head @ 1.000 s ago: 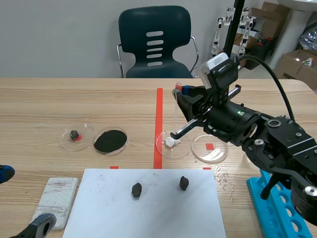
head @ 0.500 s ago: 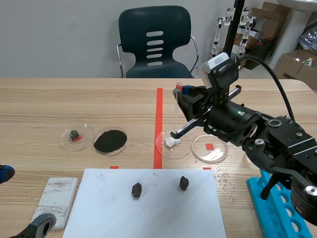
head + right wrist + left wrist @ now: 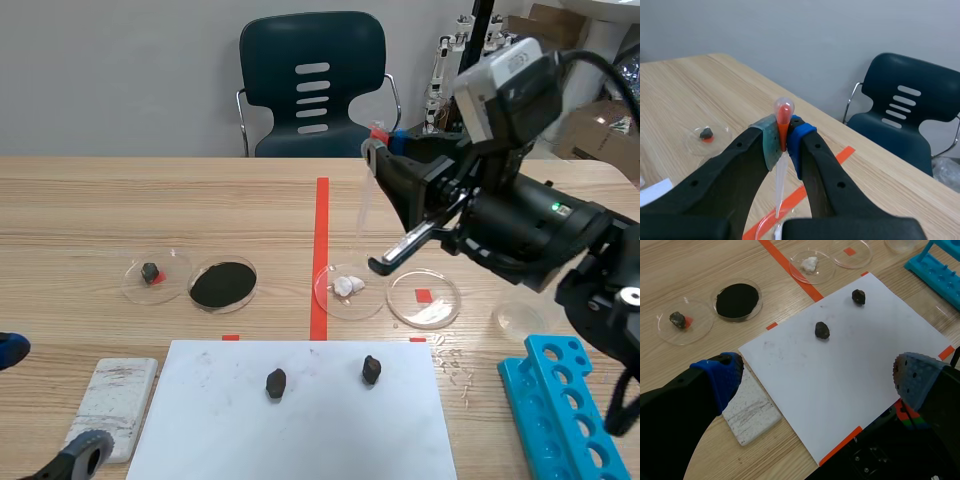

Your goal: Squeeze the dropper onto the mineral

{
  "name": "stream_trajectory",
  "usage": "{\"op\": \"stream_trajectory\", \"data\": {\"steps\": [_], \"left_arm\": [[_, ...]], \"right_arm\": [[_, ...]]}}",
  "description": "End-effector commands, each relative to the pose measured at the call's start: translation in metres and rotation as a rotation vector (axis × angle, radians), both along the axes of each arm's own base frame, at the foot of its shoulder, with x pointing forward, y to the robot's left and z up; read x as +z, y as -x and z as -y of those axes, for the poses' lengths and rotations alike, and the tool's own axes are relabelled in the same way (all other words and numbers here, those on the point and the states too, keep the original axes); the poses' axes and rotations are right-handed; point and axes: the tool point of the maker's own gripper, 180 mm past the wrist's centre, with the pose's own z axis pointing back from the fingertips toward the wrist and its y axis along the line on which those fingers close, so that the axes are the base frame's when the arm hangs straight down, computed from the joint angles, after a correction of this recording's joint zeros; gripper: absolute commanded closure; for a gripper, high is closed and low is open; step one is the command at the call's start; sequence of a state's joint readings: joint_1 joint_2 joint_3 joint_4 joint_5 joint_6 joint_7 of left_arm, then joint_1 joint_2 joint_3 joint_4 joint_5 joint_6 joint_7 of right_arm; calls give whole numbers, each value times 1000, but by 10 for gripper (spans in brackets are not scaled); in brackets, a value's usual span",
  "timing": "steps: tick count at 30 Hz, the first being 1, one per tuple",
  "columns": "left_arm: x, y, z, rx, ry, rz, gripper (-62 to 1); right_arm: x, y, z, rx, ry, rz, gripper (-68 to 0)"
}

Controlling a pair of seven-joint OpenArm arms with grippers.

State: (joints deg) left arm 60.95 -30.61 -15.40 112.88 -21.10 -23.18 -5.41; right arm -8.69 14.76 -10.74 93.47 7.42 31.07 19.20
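A clear plastic dropper (image 3: 363, 200) with red liquid in its bulb (image 3: 784, 111) hangs tip-down, pinched at the bulb by my right gripper (image 3: 383, 142) (image 3: 783, 146). It is held high above the table, over and slightly behind a petri dish (image 3: 330, 300) that holds a white mineral lump (image 3: 347, 285) (image 3: 809, 263). Two dark mineral stones (image 3: 276, 382) (image 3: 371, 369) lie on a white sheet (image 3: 300, 430). At the near left edge my left gripper (image 3: 817, 380) stands open left of the sheet, holding nothing; its blue pad (image 3: 10, 348) shows low in the scene view.
An empty dish (image 3: 424, 298) lies right of the red tape line. A black-powder dish (image 3: 222, 285) and a dish with a small dark stone (image 3: 157, 275) sit to the left. A white streak plate (image 3: 115, 400) lies near left, a blue rack (image 3: 560, 410) near right.
My right arm has risen and drawn back to the right, lifting the dropper well above the white mineral's dish. The left arm has not moved.
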Motion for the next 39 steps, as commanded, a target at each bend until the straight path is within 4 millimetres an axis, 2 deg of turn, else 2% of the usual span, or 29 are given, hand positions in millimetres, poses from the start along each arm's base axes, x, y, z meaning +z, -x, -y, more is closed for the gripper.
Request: {"op": "stream_trajectory", "data": {"steps": [1, 9, 16, 21, 28, 39], "left_arm": [[6, -3, 2, 7, 24, 21, -623], [6, -3, 2, 7, 24, 21, -623], [6, -3, 2, 7, 24, 21, -623], [6, -3, 2, 7, 24, 21, -623], [6, -3, 2, 7, 24, 21, -623], [6, -3, 2, 6, 24, 21, -623]], "right_arm": [[10, 9, 6, 3, -10, 22, -11], [17, 63, 27, 31, 33, -21, -11], [27, 96, 43, 16, 38, -25, -11], [30, 113, 53, -3, 45, -41, -11], [22, 129, 61, -18, 49, -86, -11], [11, 149, 62, -16, 32, -164, -11]]}}
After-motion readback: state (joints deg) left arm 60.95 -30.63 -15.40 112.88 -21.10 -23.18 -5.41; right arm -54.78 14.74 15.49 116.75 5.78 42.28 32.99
